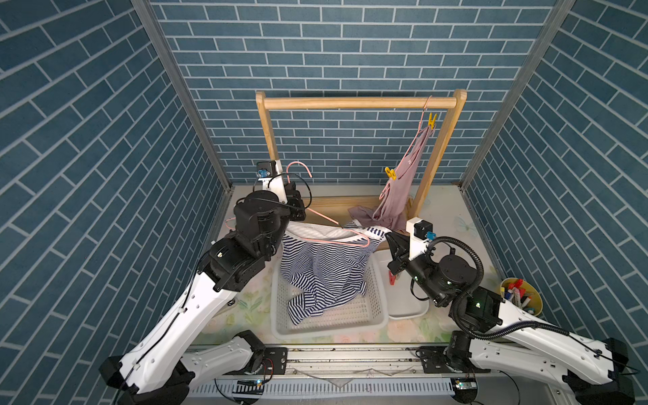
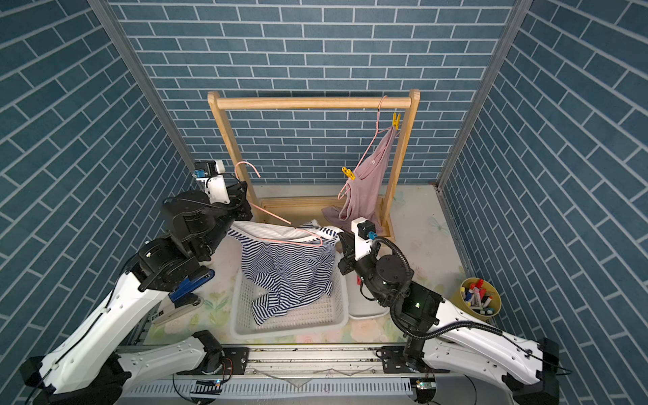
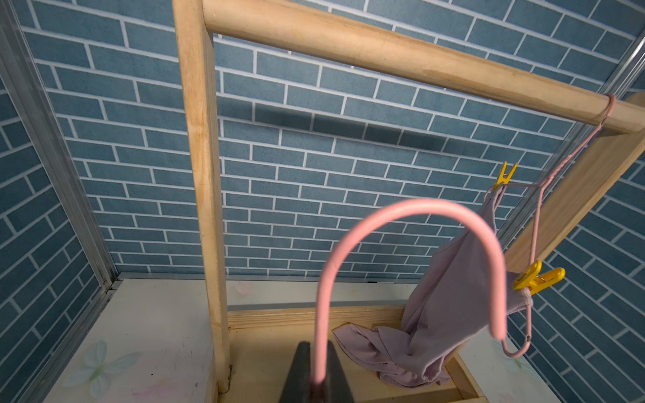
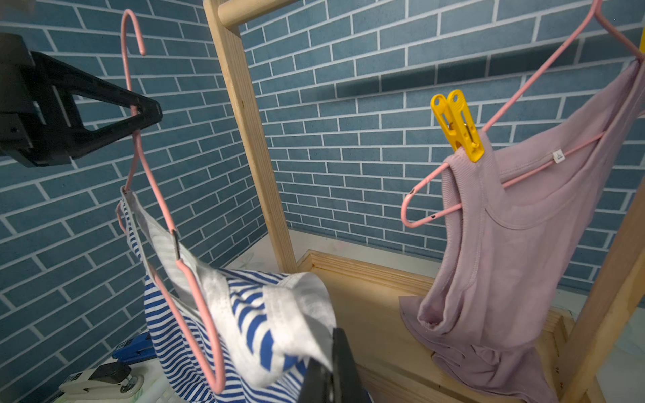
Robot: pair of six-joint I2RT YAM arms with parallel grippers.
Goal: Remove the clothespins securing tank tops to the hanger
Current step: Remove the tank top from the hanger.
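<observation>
Over the white basket [image 1: 329,329], left claw [image 4: 146,113] is clamped on the thin neck of a pink hanger [image 1: 333,243]. The striped tank top [image 1: 322,270] drapes off it and trails into the basket. Next to it, right claw [image 4: 326,373] is closed and looks pinched on the top's white trim, though that contact sits at the frame edge. I see no peg on that hanger, only a small grey piece [image 4: 176,244] on its shoulder, can't tell what it is. Beside the basket, the red clothespin [image 1: 392,278] lies in the white tray [image 1: 406,310]. At the far end of the wooden rack [image 1: 357,102] the pink tank top [image 1: 399,189] hangs on the second hanger [image 4: 523,104]. Both yellow clothespins are clamped on it: upper [image 1: 432,120], lower [image 1: 390,173]. Roughly half done by my read. Risks: the hanger is held by one wire at the neck, so a sideways tug on the fabric can spin it in the claw or drop it. The trim can snag on the upturned hanger end, and the cloth may slide out past the basket rim. The rack hanger sits tilted close to the post, so a one-armed pull on a peg may swing it or lift it off the rail. Views: only the right wrist view shows both grips. The left wrist view shows just the hook and both yellow pegs. Only the top views show the basket, tray and red peg.
</observation>
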